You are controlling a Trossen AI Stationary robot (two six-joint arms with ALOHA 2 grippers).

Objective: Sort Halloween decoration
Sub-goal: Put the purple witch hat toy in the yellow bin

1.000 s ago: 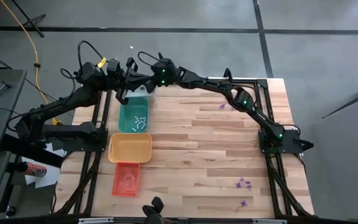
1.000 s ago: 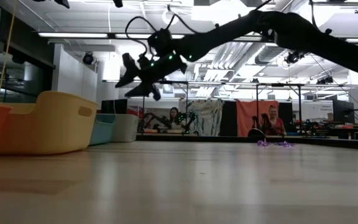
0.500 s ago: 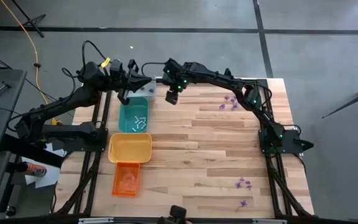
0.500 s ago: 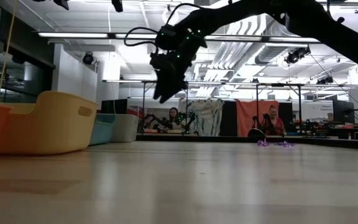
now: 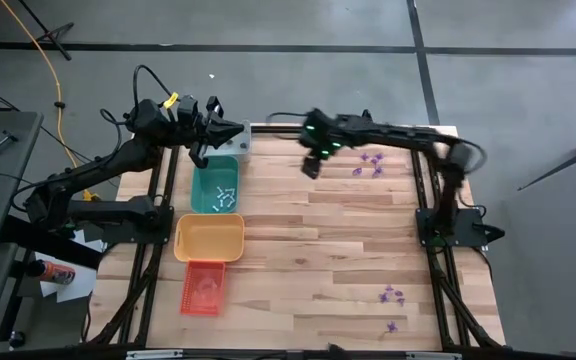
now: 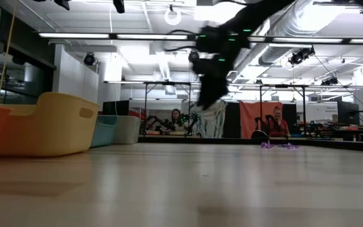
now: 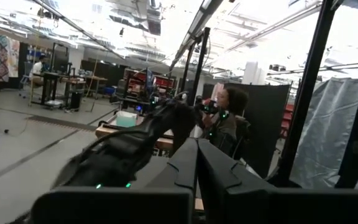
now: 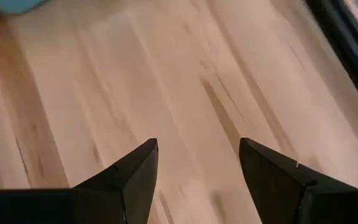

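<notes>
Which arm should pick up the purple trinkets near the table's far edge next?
Probably the right: its open, empty right gripper hangs just beside the purple trinkets. The left gripper, fingers together, sits over the grey tray, farther away.

From above I see my right gripper (image 5: pixel 311 168) hanging over the bench (image 5: pixel 308 270) near its far edge, just beside a cluster of purple trinkets (image 5: pixel 368 165). My left gripper (image 5: pixel 230 133) sits at the far left corner over the grey tray (image 5: pixel 240 148). The teal tray (image 5: pixel 214 188) holds whitish pieces (image 5: pixel 223 196); the yellow tray (image 5: pixel 209 238) and orange tray (image 5: pixel 203 288) follow along the left edge. More purple trinkets (image 5: pixel 392 298) lie near the right near corner.
</notes>
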